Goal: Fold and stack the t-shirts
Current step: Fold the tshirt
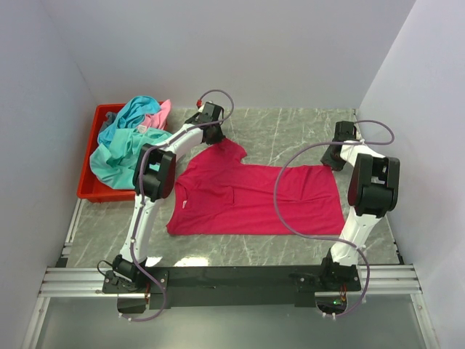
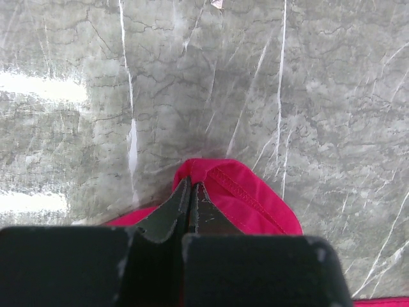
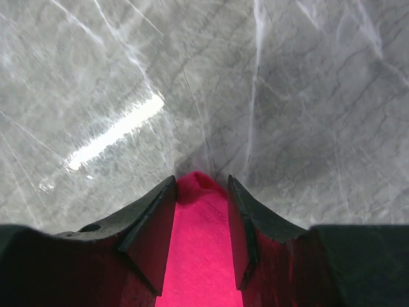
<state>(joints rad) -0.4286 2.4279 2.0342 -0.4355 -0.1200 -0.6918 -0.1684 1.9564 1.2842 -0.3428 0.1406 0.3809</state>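
**Both claws at the far edge of the magenta-red t-shirt [image 1: 254, 200]**

The left claw [image 1: 213, 133] is low over the table [image 1: 290, 127], at the far left corner of the magenta-red t-shirt. In the left wrist view its two fingers [image 2: 169, 214] are pressed together with almost no gap. A small fold of the red cloth, with a stitched hem, rises around the tips. The claw pinches the shirt at this corner, which looks like a sleeve.

The right claw [image 1: 336, 160] is at the far right corner of the same shirt. In the right wrist view its fingers [image 3: 150, 224] stand apart, and the red cloth fills the space between them, ending in a little bump just at the tips. I cannot tell if the pads touch the cloth.

From both claws the shirt spreads toward the arm bases and lies flat on the grey marbled table. Its far edge dips between the two claws. Beyond the tips of each claw only the bare table surface shows.

To the left of the left claw, near it but apart, stands a red bin [image 1: 89, 190]. A teal t-shirt [image 1: 120, 156] is heaped in it and hangs over the rim on the side toward the claw. A light pink t-shirt [image 1: 160, 115] lies at the far end of this heap, just beside the left claw's arm.
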